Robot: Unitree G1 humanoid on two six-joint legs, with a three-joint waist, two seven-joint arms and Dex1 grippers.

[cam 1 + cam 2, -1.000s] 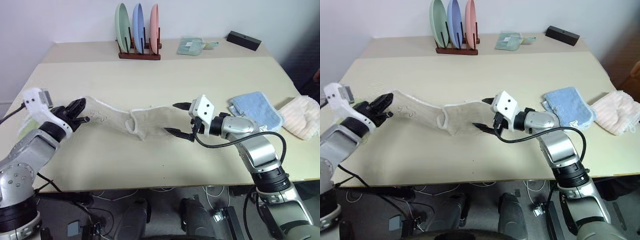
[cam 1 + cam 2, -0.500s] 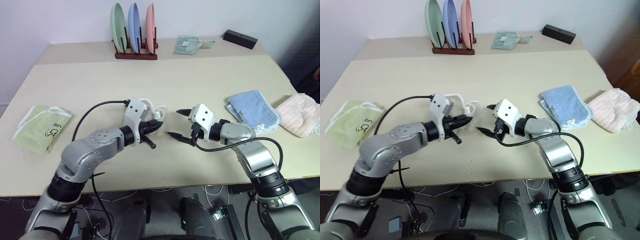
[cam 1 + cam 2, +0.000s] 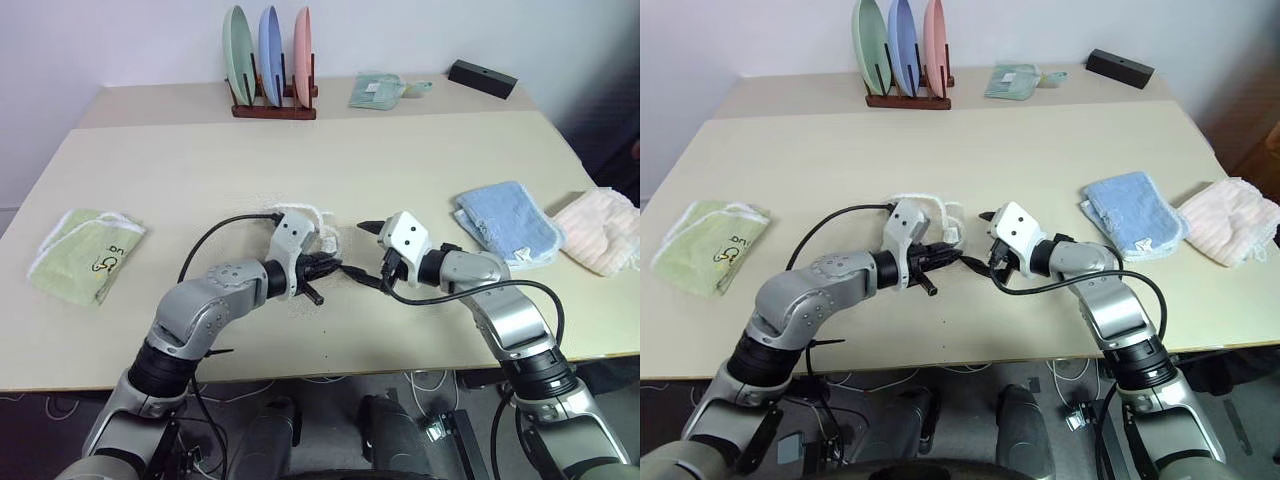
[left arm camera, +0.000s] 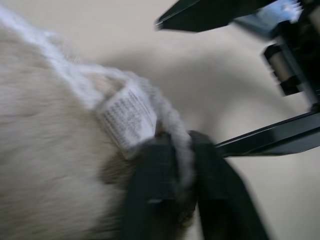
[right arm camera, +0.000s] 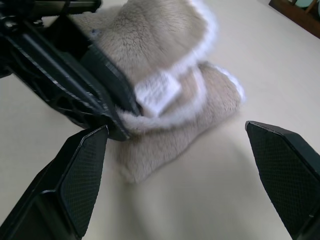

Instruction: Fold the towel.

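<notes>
We see the beige towel (image 5: 165, 75) bunched at mid-table (image 3: 420, 160), with the left gripper (image 4: 182, 165) apparently still pinching its white-edged corner beside the tag (image 4: 127, 120). The right gripper (image 3: 362, 252) faces it just beside the cloth, fingers spread wide, holding nothing.
</notes>
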